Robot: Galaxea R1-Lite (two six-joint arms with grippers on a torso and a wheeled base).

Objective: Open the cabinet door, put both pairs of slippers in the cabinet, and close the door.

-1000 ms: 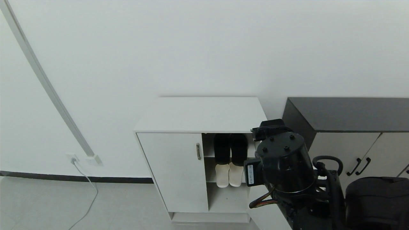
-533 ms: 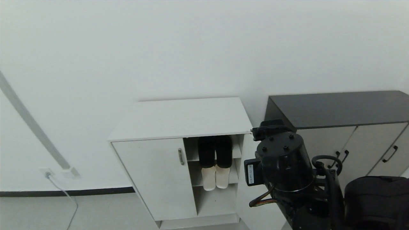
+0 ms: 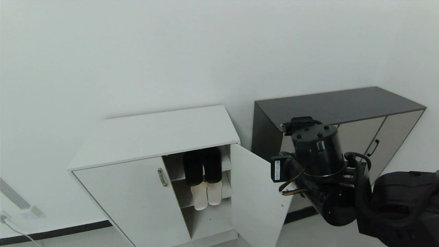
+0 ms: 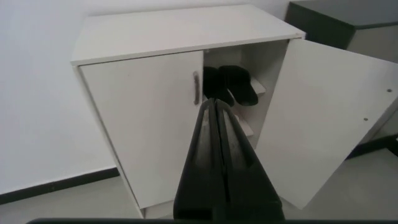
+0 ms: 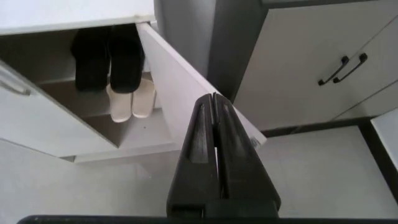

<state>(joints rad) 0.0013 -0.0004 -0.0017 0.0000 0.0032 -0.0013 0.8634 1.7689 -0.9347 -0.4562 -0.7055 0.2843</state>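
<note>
We see the white cabinet [image 3: 154,133] standing against the wall, with a dark cabinet [image 3: 329,103] just beside it on the right. The left door [image 3: 133,202] is closed and has a small metal handle [image 3: 162,177] near its inner edge. The right door [image 3: 257,195] is swung open toward us. Both pairs of slippers are inside, in the right half. The black slippers [image 3: 202,166] lie on the upper shelf and the white slippers [image 3: 206,195] lie on the shelf just below them, with their ends sticking out over the shelf edges. The bottom compartment holds nothing.

The left gripper [image 4: 216,109] is in front of the cabinet, near the handle, its fingers pressed together and holding nothing. The right gripper [image 5: 214,99] is before the edge of the open door, its fingers also pressed together. We cannot tell if it touches the door
</note>
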